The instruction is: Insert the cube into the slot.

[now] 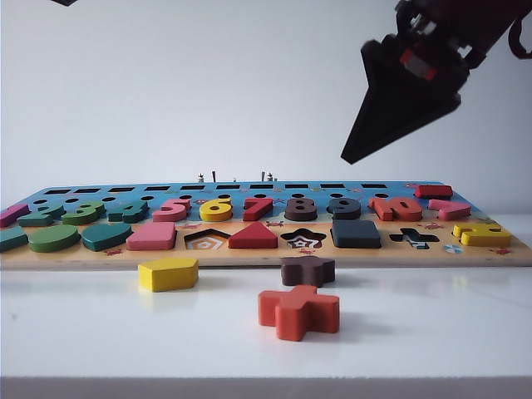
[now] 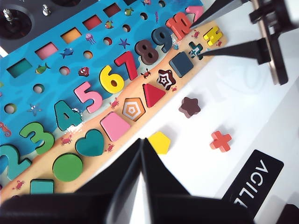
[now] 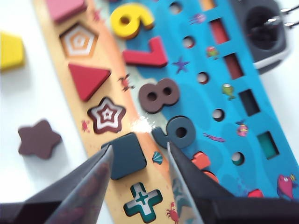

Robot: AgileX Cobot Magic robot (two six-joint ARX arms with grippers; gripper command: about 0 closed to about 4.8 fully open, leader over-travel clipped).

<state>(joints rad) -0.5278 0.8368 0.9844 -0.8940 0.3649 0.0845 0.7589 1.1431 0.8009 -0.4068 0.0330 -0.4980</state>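
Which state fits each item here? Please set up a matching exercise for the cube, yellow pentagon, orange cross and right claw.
Items:
1. cube
2. yellow pentagon
3. orange cross
4. right claw

States:
A. open, raised above the board
B. lying in the square slot
C. on the table, nearest the exterior camera
D. on the table, in front of the pentagon cut-out

Pairs: 1-B, 2-D, 3-C, 4-A
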